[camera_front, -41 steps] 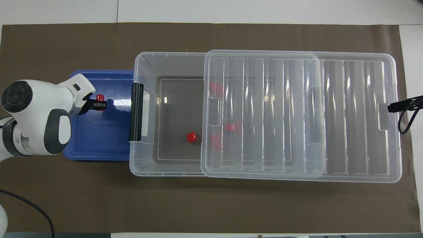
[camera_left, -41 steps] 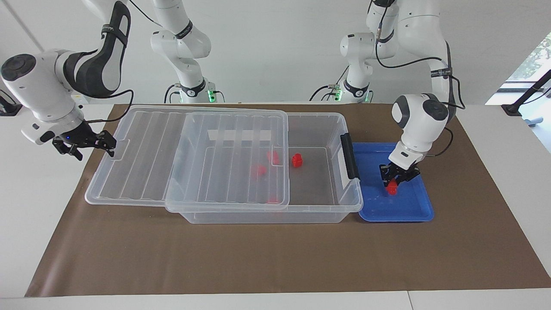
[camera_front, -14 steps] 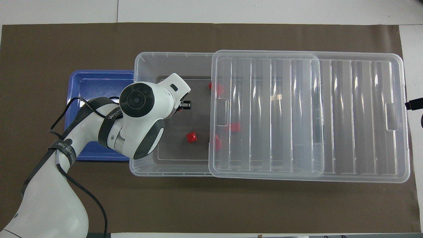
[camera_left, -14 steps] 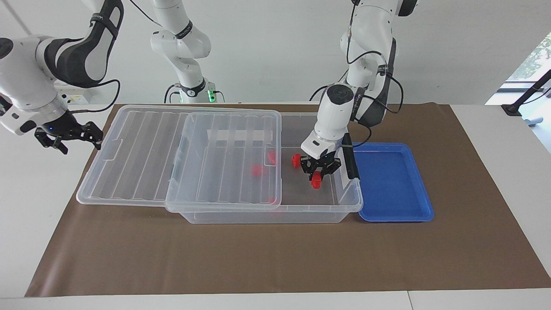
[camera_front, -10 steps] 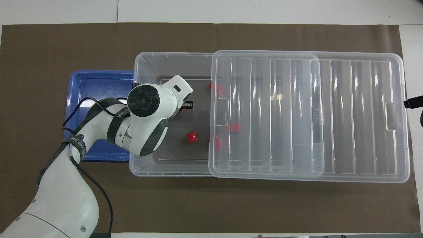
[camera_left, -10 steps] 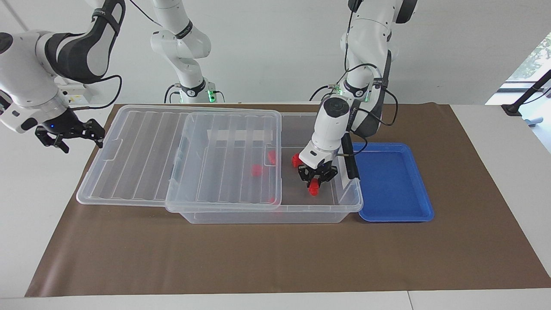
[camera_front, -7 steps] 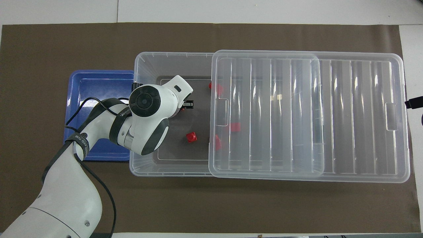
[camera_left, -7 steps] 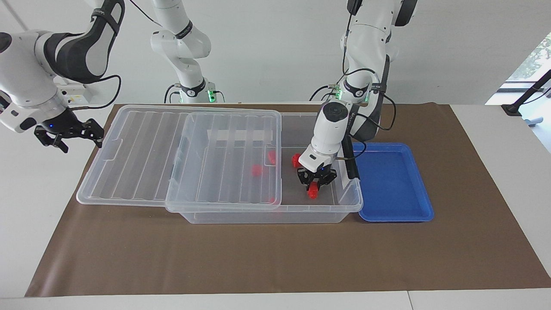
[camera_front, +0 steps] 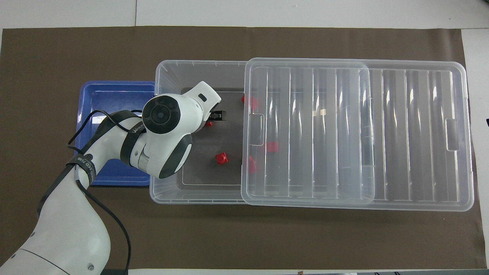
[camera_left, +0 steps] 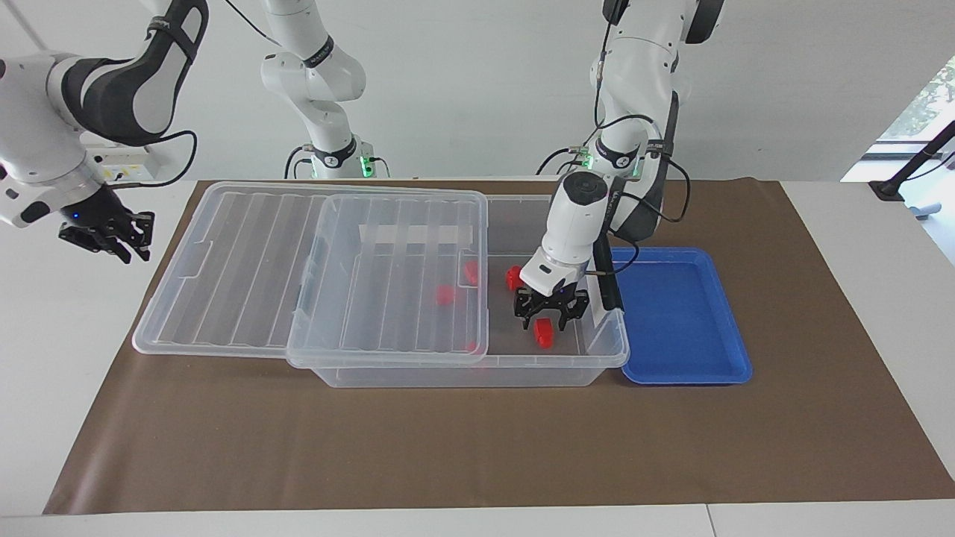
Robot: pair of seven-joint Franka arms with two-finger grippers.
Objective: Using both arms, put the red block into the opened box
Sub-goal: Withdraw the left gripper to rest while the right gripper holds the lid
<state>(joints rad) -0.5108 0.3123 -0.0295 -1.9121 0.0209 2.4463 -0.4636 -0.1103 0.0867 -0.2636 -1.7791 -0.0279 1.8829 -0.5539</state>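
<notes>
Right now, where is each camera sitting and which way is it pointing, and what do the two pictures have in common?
Facing view: high across the table, looking at the robots; both arms show in part, left gripper over the box, right gripper past the lid.
Overhead view: high above the robots' end, looking steeply down; only the left arm shows.
Shared: the box, lid, blue tray, left gripper and red block, half a turn apart.

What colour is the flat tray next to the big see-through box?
Blue. The tray shows best in the facing view.
</notes>
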